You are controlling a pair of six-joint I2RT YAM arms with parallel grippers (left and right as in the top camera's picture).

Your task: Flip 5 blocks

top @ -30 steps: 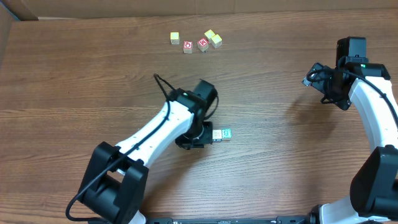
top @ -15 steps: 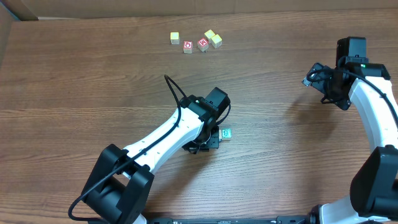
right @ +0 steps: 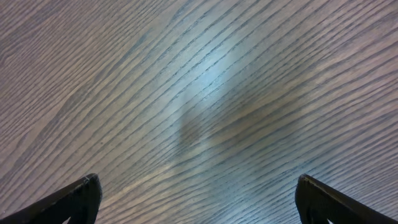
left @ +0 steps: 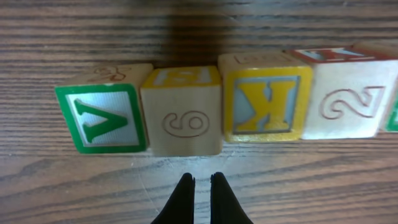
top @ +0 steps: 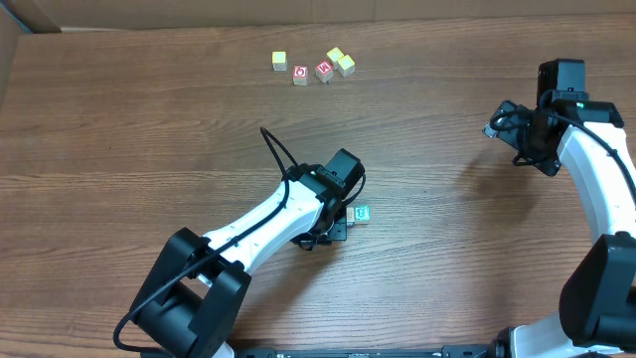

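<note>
My left tool is pinched closed on nothing, tips just short of the 9 block. It sits in a touching row on the surface: green V block on one side, yellow K block and 2 block on the other. Right tool gapes wide over wood grain, well apart.

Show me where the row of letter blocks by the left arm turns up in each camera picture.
Overhead: the row of blocks sits near the centre, mostly hidden under the left arm; only a green-faced end shows.
Left wrist: it runs across the middle, just beyond the shut left gripper.
Right wrist: not in it.
Shared landmark: the wood-grain table, seen in all three.
</note>
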